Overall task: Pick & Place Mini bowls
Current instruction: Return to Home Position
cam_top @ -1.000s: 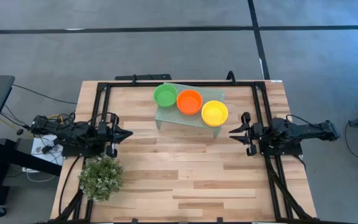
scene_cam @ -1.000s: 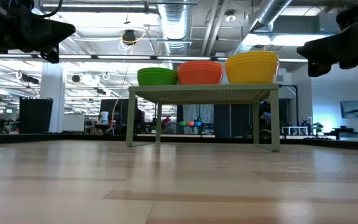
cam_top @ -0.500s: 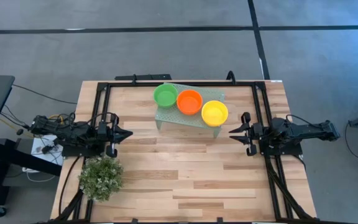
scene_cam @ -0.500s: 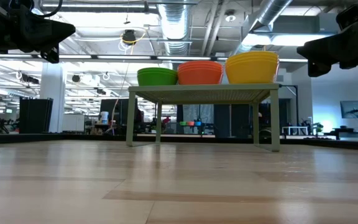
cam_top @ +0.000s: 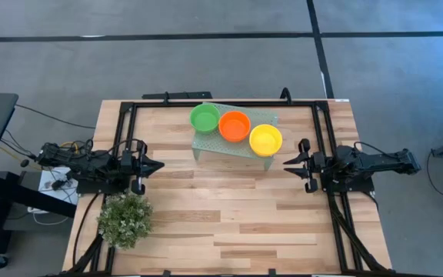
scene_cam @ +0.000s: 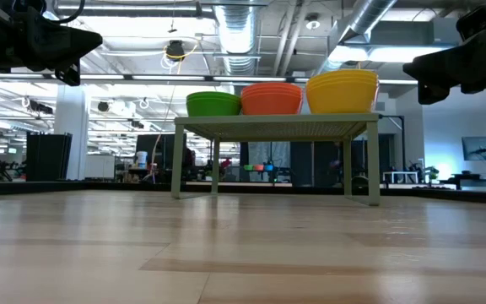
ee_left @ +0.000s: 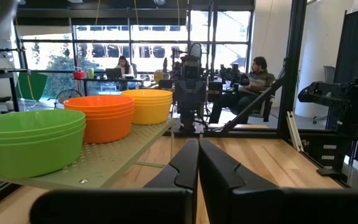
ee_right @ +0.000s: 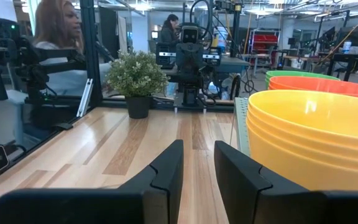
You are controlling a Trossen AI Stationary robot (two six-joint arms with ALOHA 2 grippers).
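Note:
The mini bowls sit in three stacks on a pale green perforated rack (cam_top: 206,143) at the far middle of the table: green (cam_top: 204,118), orange-red (cam_top: 234,125) and yellow (cam_top: 265,140). In the low view the stacks (scene_cam: 271,98) rest by their bases on the rack top. My left gripper (cam_top: 162,165) hovers at the table's left side, shut, well apart from the rack (ee_left: 114,158). My right gripper (cam_top: 285,162) hovers at the right side, open, close beside the yellow stack (ee_right: 316,137) without touching it.
A small bushy potted plant (cam_top: 125,219) stands at the near left corner. A black frame (cam_top: 221,102) runs along the table's far and side edges. Bare wood (cam_top: 229,208) lies in front of the rack. People (ee_left: 257,71) sit in the room beyond the table.

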